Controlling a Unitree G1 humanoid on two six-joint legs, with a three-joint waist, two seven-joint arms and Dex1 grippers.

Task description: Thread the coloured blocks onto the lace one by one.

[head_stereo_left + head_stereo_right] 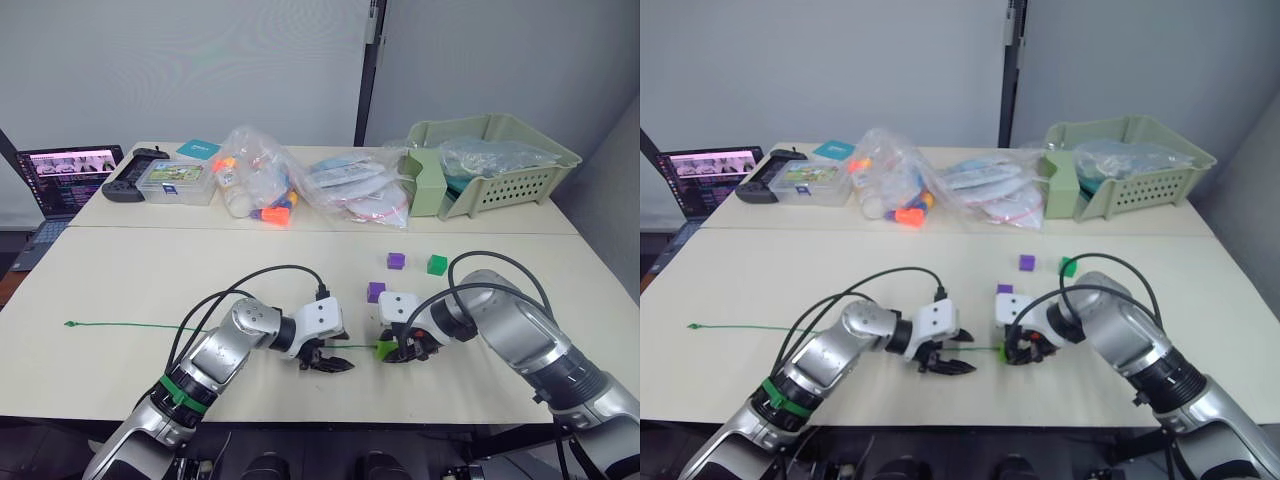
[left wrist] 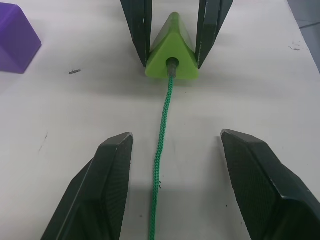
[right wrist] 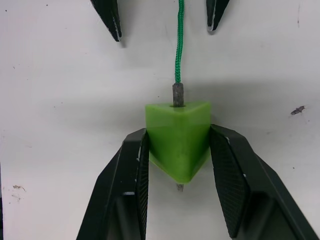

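Near the table's point(image 1: 120, 290) front edge, the right gripper point(image 3: 179, 165) pinches the lime block point(image 3: 177, 134), the lace's point(image 2: 161, 145) grey tip point(image 3: 178, 94) passing through its hole. The left gripper point(image 2: 172, 170) is spread, straddling the lace without touching. Two purple blocks point(image 1: 396, 261) and a green block point(image 1: 437, 264) lie just behind.

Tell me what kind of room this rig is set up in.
Probably an office or lab workspace, not a home: two plain pale tables pushed together against a grey partition wall, an open laptop at the far left, and a green plastic basket and bagged supplies along the back.
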